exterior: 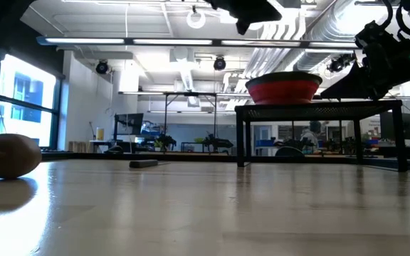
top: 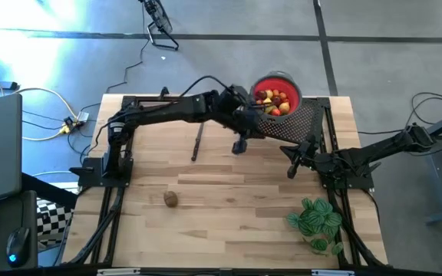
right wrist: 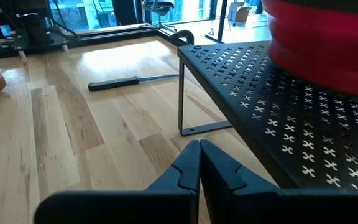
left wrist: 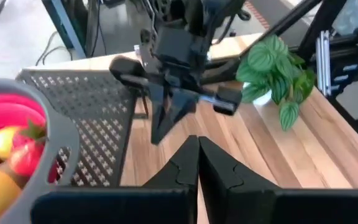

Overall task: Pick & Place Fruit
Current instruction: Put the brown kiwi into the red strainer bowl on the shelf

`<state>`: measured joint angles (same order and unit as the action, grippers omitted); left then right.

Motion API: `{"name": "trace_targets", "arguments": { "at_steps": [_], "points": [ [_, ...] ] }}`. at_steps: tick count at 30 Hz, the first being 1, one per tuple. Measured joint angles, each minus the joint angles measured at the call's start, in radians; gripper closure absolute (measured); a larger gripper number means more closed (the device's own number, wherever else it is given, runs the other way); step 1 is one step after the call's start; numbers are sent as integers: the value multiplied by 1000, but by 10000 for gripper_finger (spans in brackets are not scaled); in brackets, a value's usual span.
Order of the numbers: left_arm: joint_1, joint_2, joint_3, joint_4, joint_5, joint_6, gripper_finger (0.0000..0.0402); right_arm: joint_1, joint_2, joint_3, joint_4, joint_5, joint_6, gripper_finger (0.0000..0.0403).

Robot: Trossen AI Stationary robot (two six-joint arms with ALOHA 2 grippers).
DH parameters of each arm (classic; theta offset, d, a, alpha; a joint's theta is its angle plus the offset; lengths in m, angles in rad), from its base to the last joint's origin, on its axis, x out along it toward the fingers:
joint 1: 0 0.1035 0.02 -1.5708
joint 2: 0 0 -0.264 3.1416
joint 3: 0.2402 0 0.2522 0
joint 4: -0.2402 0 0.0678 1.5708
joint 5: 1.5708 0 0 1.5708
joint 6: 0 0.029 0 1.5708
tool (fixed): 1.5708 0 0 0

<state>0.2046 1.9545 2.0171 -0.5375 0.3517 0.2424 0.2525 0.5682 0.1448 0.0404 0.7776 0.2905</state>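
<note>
Item: lone small brown rounded fruit, apparently a kiwi, on table. Your empty clenched left gripper sits nearer; clenched right gripper farther.

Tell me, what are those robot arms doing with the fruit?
Nothing is being carried right now. The left gripper hangs with its fingers shut and empty just in front of the red bowl, which is full of fruit and sits on a black rack. The right gripper waits nearby, also shut. One brown fruit is still on the table, near a knife.
</note>
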Motion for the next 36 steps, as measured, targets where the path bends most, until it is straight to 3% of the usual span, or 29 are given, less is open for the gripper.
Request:
{"name": "trace_targets", "arguments": {
  "at_steps": [5, 10, 22, 28, 36],
  "points": [
    [-35, -38, -121, 45, -10, -14, 401, 0, 0, 0, -2, -1, 0, 400],
    [-63, -82, -315, 282, 10, -82, 401, 0, 0, 0, -6, -2, 1, 400],
    [-78, -387, -900, 827, -52, -208, 401, 0, 0, 0, -5, -2, 3, 400],
    [-92, -573, -1114, 827, -157, -234, 401, 0, 0, 0, 9, -21, 3, 401],
    [-155, -788, -1275, 831, -241, -251, 401, 0, 0, 0, 37, -59, 8, 401]
  ]
}}
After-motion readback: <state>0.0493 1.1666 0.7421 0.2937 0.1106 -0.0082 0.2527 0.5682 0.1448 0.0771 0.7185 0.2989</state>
